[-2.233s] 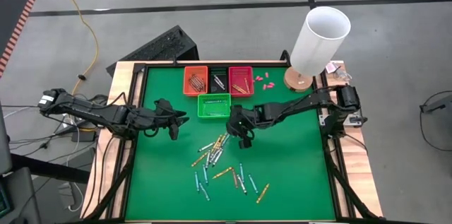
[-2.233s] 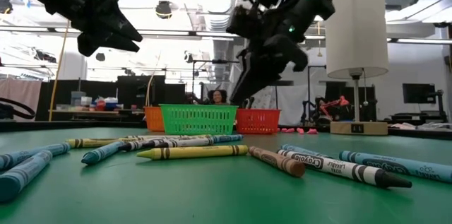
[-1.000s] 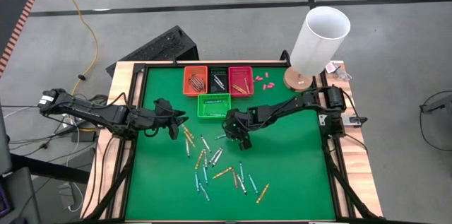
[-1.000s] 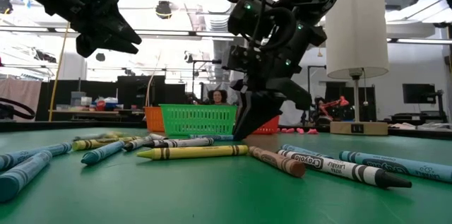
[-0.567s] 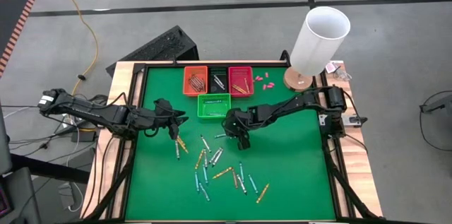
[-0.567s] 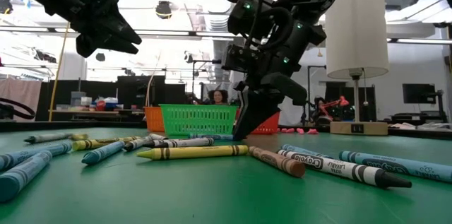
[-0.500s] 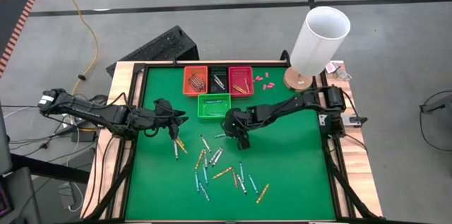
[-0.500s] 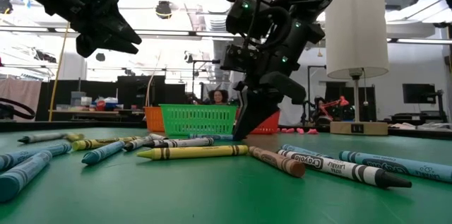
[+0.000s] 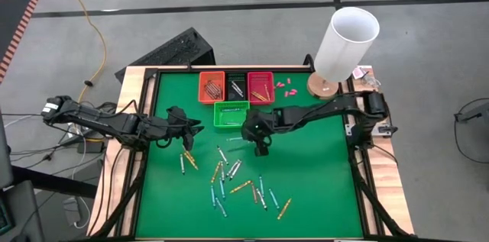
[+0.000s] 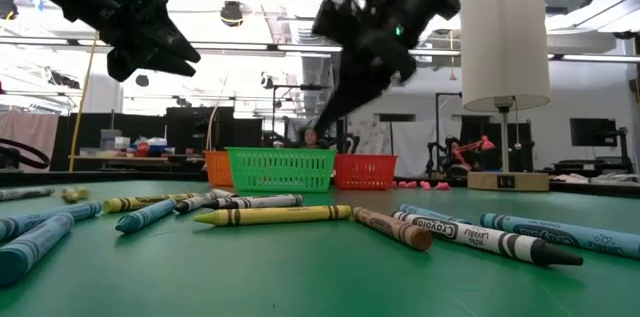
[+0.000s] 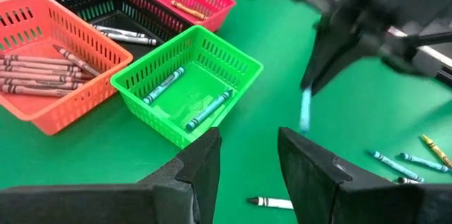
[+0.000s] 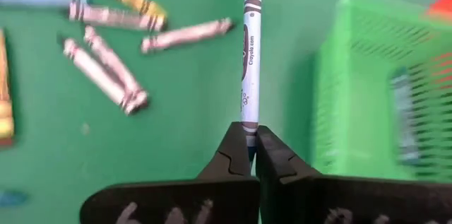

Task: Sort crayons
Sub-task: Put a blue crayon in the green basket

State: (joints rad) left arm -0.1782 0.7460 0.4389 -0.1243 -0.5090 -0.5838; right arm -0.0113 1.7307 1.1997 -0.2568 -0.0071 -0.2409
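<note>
My right gripper [image 9: 256, 140] hangs above the green table just near of the green basket [image 9: 231, 114], shut on a light blue crayon [image 12: 251, 47]. The left wrist view shows that crayon [image 11: 305, 108] below the dark fingers. Several crayons [image 9: 233, 177] lie flat and scattered on the table's middle and near part. More lie in the orange basket [image 9: 212, 87], the black basket [image 9: 235, 85], the red basket [image 9: 260, 87] and the green one [image 11: 187, 90]. My left gripper [image 11: 247, 160] waits open above the table's left side [image 9: 186, 133]. My right gripper pinches one end of the light blue crayon [image 12: 248, 126] between its two fingertips. The fingers slant down from the table's right side and lie along the crayon. The rest of the crayon sticks out past the fingertips, pointing down and lifted clear of the table.
A lamp with a white shade [image 9: 345, 40] stands on a wooden base at the far right corner. Small pink bits [image 9: 284, 85] lie beside the red basket. Three crayons [image 9: 184, 162] lie apart at the left. A raised black rim [image 9: 145, 120] frames the table.
My right gripper has shut on the light blue crayon at the table and risen with it toward the green basket; the crayon is now lifted clear. Three loose crayons have slid toward the table's left and near side.
</note>
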